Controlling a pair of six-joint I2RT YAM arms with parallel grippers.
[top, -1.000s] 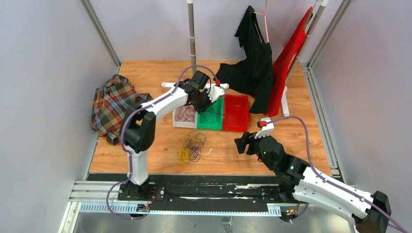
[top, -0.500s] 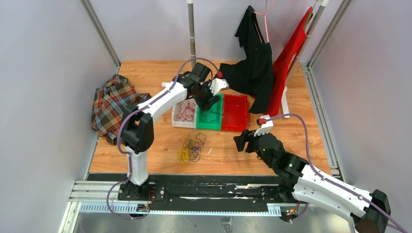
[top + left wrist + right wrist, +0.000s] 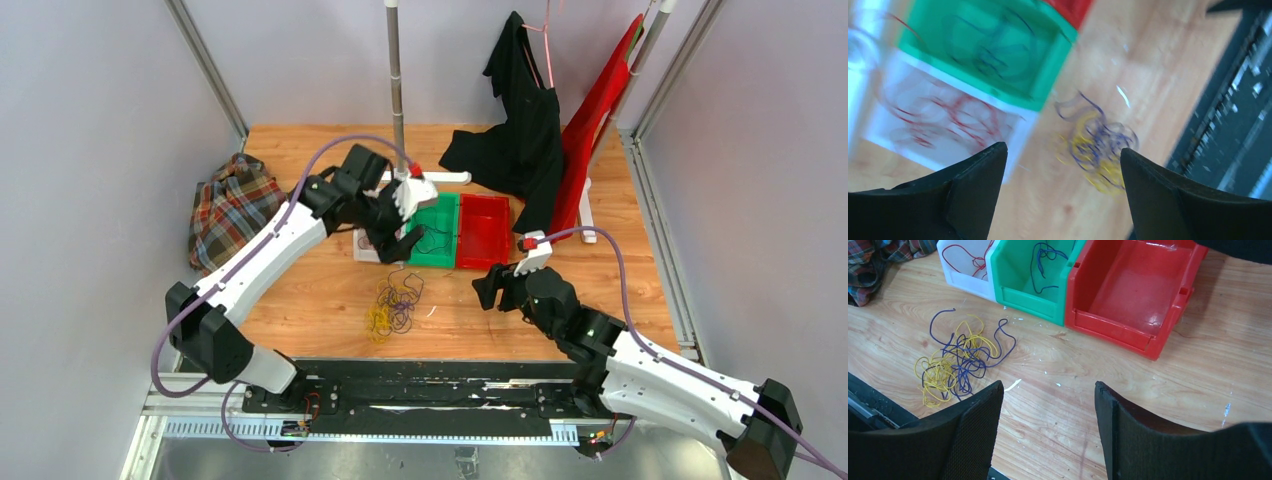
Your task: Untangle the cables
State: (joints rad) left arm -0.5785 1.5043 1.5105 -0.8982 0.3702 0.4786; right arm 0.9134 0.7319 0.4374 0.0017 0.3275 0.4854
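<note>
- Where I stand behind the arms, the wooden bench [image 3: 280, 140] fills the floor of the booth, walled in on three sides.
- A black garment [image 3: 520, 130] and a red garment [image 3: 590, 130] hang at the far right, the black one's hem spilling onto the wood.
- A plaid shirt [image 3: 228, 215] lies crumpled at the left edge.
- The left gripper [image 3: 395, 238] hangs over the white bin, its fingers spread wide with nothing between them.
- The right gripper [image 3: 1048, 385] sits low, near the red bin's front, also spread and empty.
- Three bins stand touching in a row: red bin [image 3: 1133, 295] at the right, green bin [image 3: 1020, 275] in the middle, white bin [image 3: 960, 260] at the left.
- A tangle of yellow and blue-purple cables [image 3: 955, 367] lies on the bare wood in front of the white bin, apart from both grippers.
- Some red cables [image 3: 965, 255] lie in the white bin, and a few blue cables [image 3: 1043, 260] in the green one.
</note>
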